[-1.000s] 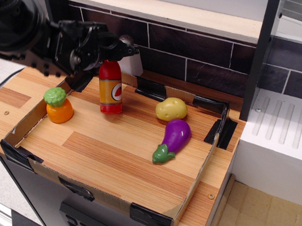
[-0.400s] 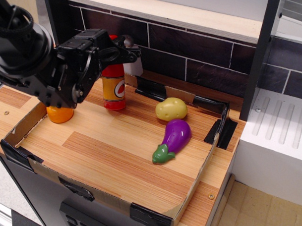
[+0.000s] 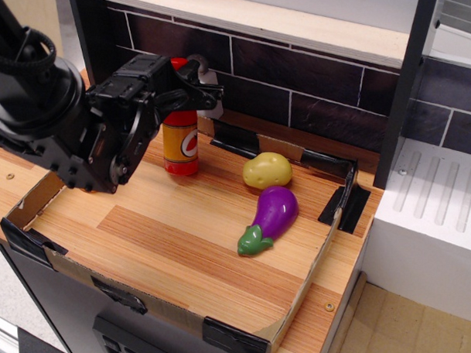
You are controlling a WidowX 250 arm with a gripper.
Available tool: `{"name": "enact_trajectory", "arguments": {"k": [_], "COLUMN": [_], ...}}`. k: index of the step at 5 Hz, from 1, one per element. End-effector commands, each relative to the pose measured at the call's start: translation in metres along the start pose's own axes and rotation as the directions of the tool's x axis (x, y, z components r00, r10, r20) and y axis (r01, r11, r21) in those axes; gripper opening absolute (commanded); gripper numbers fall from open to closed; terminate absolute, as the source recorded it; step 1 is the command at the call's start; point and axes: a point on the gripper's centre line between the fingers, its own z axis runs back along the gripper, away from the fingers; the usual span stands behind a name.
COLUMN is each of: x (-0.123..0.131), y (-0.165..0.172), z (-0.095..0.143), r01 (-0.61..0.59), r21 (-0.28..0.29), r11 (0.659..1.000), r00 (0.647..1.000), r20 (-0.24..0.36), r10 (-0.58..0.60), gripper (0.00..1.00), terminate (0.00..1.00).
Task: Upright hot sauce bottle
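I see the hot sauce bottle (image 3: pixel 181 144) standing upright on the wooden counter (image 3: pixel 183 240), toward the far left of the shallow cardboard tray (image 3: pixel 302 298), its orange-yellow label facing me; its red cap and neck are mostly hidden behind the black end effector (image 3: pixel 187 87); the end effector sits at the bottle's upper part, but I cannot tell whether its fingers are clenched on the neck or released, since the dark parts overlap there; the bulky black arm fills the left of the view and covers the tray's left side. To the right of the bottle, well apart from it, lies a yellow potato (image 3: pixel 267 170); just nearer than the potato lies a purple eggplant (image 3: pixel 269 218), its green stem pointing toward the near left; the two look close together, perhaps touching.
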Motion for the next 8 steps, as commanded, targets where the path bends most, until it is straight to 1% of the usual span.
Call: {"name": "enact_trajectory", "arguments": {"k": [1, 2, 3, 5, 6, 7, 8], "x": [-0.009, -0.008, -0.006, 0.002, 0.016, 0.034, 0.034], "y": [-0.006, -0.007, -0.007, -0.004, -0.005, -0.007, -0.007], "z": [0.026, 0.037, 0.045, 0.051, 0.058, 0.067, 0.067], "r01": [-0.044, -0.101, -0.143, -0.181, -0.198, -0.236, -0.236], "r21": [0.028, 0.041, 0.063, 0.079, 0.089, 0.092, 0.092], "r11": [0.999, 0.994, 0.988, 0.980, 0.976, 0.967, 0.967], "r00": [0.999, 0.995, 0.990, 0.983, 0.977, 0.964, 0.964], "r20": [-0.004, 0.005, 0.000, -0.025, -0.060, -0.101, -0.101], "r10": [0.045, 0.100, 0.144, 0.183, 0.203, 0.244, 0.244], "gripper": [1.00, 1.00, 1.00, 1.00, 1.00, 1.00, 1.00], "terminate": [0.00, 0.00, 0.00, 0.00, 0.00, 0.00, 0.00]}}
